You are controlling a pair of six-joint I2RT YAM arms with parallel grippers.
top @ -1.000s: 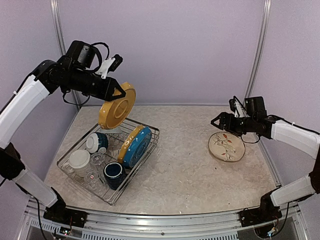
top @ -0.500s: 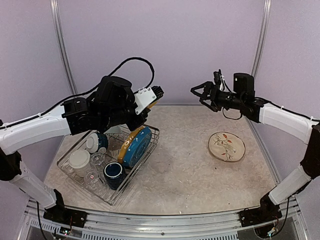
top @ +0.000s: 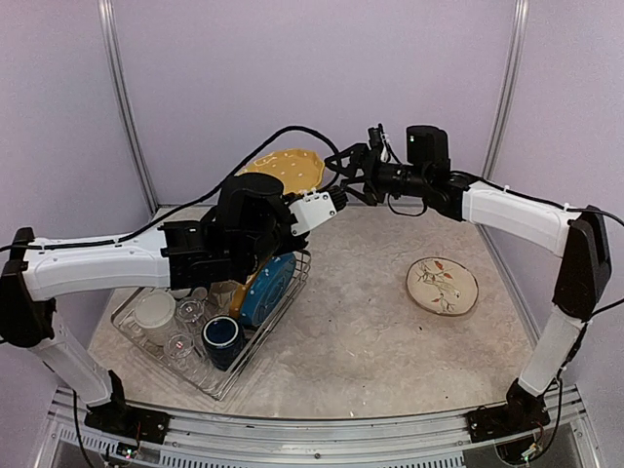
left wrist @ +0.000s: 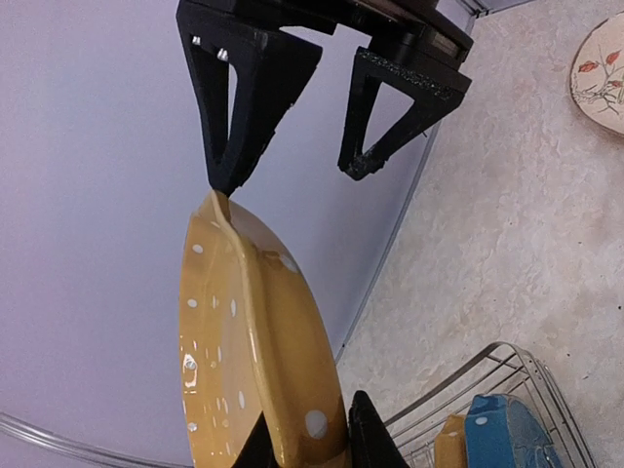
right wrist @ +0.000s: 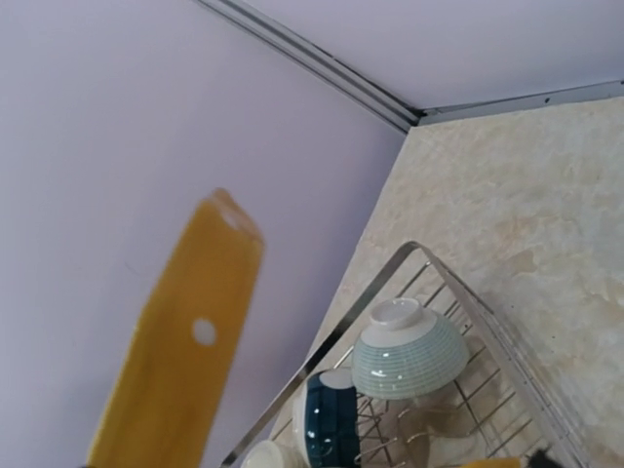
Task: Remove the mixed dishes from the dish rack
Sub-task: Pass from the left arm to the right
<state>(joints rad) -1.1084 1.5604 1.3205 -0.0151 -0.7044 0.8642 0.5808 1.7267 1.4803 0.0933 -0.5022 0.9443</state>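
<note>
My left gripper [left wrist: 310, 441] is shut on the near rim of a yellow white-dotted plate [left wrist: 249, 331], held in the air behind the dish rack [top: 136, 330]; from above the plate [top: 285, 168] looks tilted almost flat. My right gripper [top: 340, 176] is open at the plate's far rim, and in the left wrist view one of its fingertips [left wrist: 222, 177] meets the rim, with the plate outside its jaws. The rack holds a blue plate [top: 270, 286], another yellow plate [top: 246, 281], a navy mug [top: 222, 338], a cream mug [top: 154, 313] and clear glasses [top: 179, 345].
A cream plate [top: 442, 285] with a leaf pattern lies on the table at the right. The right wrist view shows the blurred yellow plate [right wrist: 185, 351], a teal-striped bowl [right wrist: 409, 351] upside down and a navy mug on its side in the rack's far corner [right wrist: 405, 255].
My left arm swung the yellow plate from the far left towards the middle, behind the rack. My right arm left the cream plate and reached left to the yellow plate's rim.
</note>
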